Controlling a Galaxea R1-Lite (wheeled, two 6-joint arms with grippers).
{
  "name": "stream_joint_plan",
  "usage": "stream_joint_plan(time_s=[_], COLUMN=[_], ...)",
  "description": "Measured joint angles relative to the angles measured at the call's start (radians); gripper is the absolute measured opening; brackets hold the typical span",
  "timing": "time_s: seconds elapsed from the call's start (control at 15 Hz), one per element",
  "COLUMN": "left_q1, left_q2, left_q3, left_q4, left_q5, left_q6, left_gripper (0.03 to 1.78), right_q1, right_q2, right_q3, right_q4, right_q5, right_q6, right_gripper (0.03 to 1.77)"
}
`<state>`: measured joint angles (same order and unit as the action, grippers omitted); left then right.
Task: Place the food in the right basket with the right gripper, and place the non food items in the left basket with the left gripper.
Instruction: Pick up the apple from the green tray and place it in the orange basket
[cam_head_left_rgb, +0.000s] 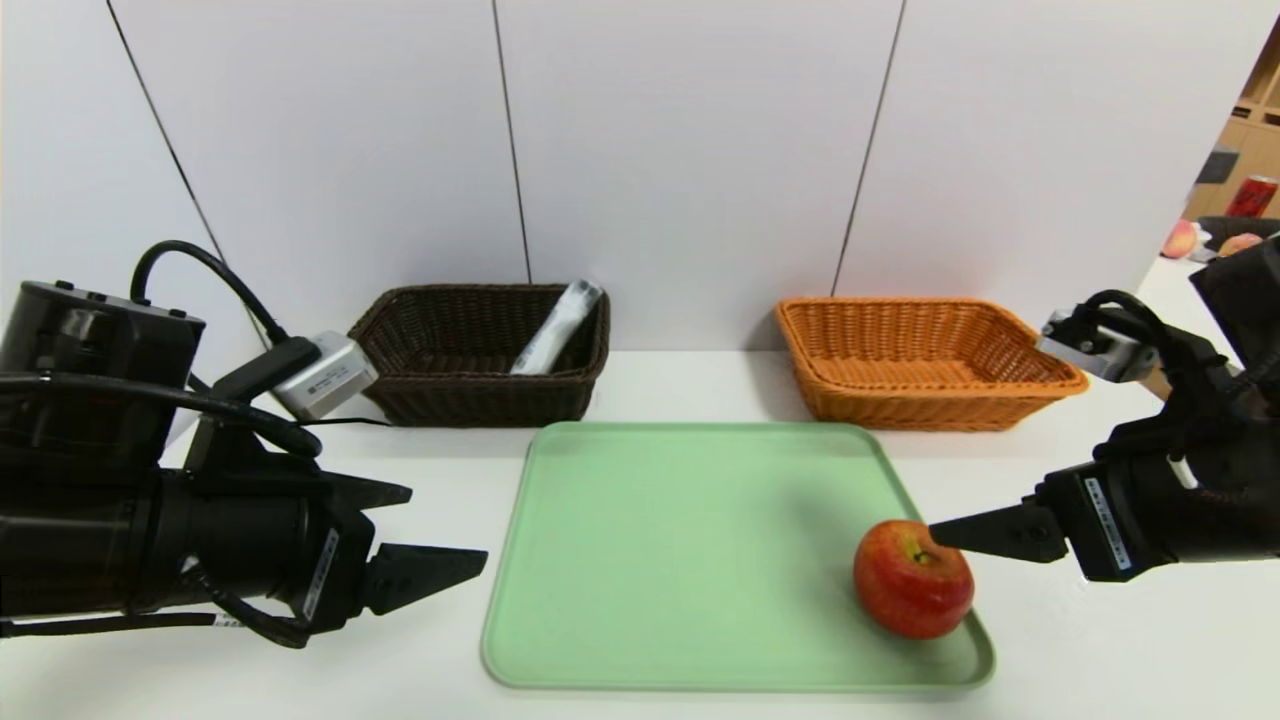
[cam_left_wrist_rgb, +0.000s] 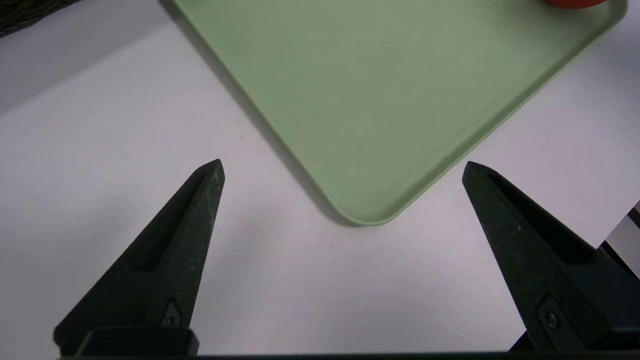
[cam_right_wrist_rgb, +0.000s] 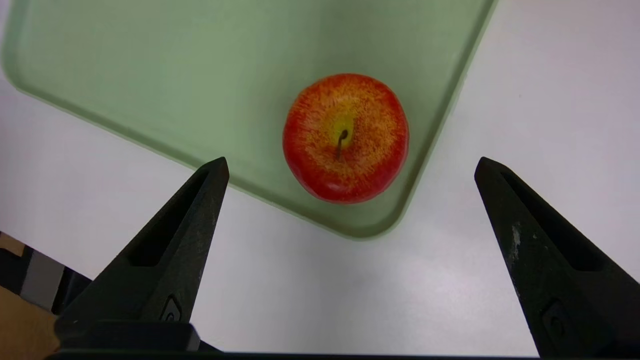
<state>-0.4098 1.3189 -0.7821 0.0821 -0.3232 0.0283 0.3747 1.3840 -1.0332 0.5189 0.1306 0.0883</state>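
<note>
Head view: the apple (cam_head_left_rgb: 913, 580) sits in the green tray's (cam_head_left_rgb: 650, 520) near right corner, the right gripper (cam_head_left_rgb: 940, 535) just above it, empty. The left gripper (cam_head_left_rgb: 450, 535) hovers off the tray's left edge. A white bottle (cam_head_left_rgb: 556, 328) leans in the dark basket (cam_head_left_rgb: 480, 352); the orange basket (cam_head_left_rgb: 925, 362) stands at the worktop's (cam_head_left_rgb: 1100, 640) back edge. The arm labels are unreadable.

Left wrist view: the left gripper's fingers (cam_left_wrist_rgb: 197, 210) are spread wide over the worktop beside a tray corner.

Right wrist view: the right gripper's fingers (cam_right_wrist_rgb: 200, 210) are spread wide short of the apple.

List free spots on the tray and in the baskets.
The tray is bare except its near-right corner, where the apple sits with the open right gripper above it. The orange basket looks empty. The dark basket holds a bottle at its right end.
</note>
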Motion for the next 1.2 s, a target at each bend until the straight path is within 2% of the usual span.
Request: stream_joint_plan(time_s=[0.2, 0.6, 1.2], left_q1=[0.0, 0.0, 0.001], left_q2=[0.007, 0.014, 0.015], left_q3=[-0.001, -0.001, 0.005], left_q4=[-0.001, -0.001, -0.002], left_q5=[0.0, 0.0, 0.0], left_q6=[0.004, 0.003, -0.002], left_gripper=[1.69, 1.69, 1.69], right_q1=[0.034, 0.098, 0.11], right_q2=[0.068, 0.19, 0.316], right_q3=[-0.066, -0.086, -0.086], right_q4=[0.114, 0.107, 0.063], right_q5=[-0.036, -0.077, -0.127], right_q6=[0.008, 0.043, 0.04], right_gripper=[1.7, 1.7, 1.7])
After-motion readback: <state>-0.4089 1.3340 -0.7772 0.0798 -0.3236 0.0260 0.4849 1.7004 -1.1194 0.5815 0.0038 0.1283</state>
